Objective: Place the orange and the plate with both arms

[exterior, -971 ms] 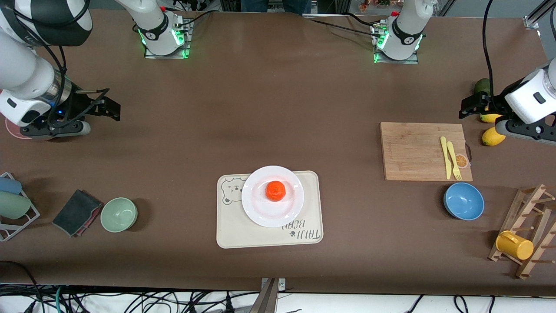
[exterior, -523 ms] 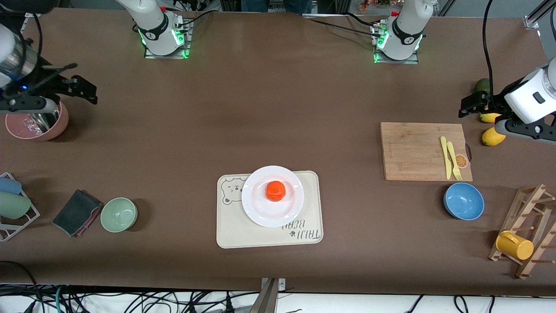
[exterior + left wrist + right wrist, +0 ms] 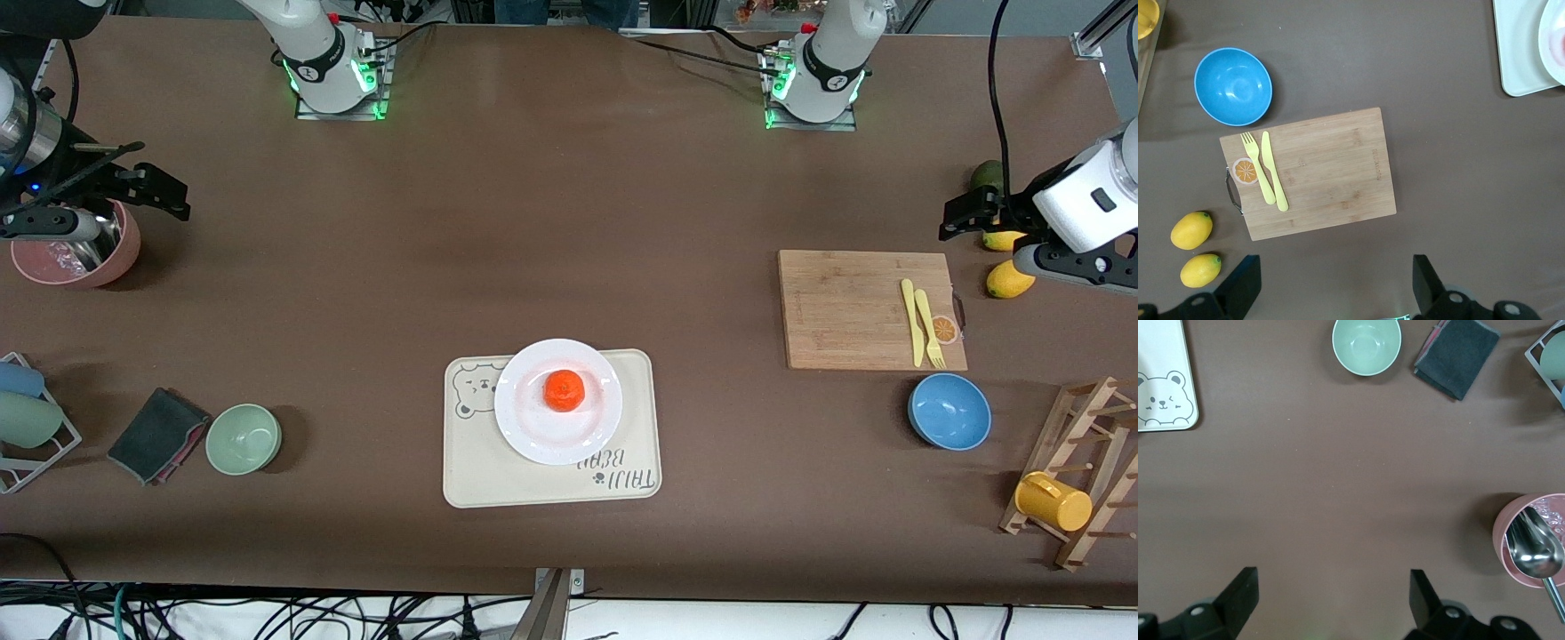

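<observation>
Brown table (image 3: 551, 222), and the right gripper (image 3: 169, 191) has shifted a little to hover beside the pink bowl (image 3: 76, 258), fingers spread and empty. The left gripper (image 3: 965, 213) hasn't budged over the 2 lemons (image 3: 1191, 230), jaws wide apart, nothing held. 1 orange (image 3: 564, 390) sits on 1 plate (image 3: 533, 436) atop the tray (image 3: 480, 480), well apart from both grippers.
</observation>
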`<state>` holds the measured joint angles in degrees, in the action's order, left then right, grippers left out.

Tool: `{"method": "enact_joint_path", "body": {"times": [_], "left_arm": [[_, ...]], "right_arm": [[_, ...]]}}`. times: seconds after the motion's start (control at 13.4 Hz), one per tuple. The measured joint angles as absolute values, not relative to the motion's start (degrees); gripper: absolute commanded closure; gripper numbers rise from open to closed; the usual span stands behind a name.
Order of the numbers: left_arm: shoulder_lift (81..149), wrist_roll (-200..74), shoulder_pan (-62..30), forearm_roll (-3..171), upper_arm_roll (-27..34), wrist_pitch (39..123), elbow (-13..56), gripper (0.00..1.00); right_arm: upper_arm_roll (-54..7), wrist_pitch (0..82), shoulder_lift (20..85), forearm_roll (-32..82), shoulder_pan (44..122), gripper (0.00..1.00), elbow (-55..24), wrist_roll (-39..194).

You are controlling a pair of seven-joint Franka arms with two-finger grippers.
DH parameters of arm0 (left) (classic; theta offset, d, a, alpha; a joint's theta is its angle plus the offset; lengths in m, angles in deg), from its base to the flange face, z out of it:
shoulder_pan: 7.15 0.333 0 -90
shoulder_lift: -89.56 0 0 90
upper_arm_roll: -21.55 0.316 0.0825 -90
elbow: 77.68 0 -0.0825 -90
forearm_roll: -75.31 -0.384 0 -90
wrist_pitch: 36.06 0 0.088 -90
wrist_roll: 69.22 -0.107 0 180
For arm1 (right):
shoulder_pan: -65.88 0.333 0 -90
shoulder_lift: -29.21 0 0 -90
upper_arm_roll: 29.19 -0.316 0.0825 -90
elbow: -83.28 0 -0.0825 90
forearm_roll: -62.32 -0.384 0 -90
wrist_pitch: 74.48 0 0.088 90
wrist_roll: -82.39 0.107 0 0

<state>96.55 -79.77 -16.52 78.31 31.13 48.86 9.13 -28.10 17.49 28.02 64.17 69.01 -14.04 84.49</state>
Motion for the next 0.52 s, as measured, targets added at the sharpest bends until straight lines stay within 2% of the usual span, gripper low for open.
{"method": "enact_joint_path", "body": {"times": [0.52], "left_arm": [[96.55, -79.78, -16.16, 78.31, 31.35, 48.82, 9.13, 0.0]], "right_arm": [[-27.94, 17.63, 28.02, 61.98, 68.91, 0.0, -14.03, 84.57]]}}
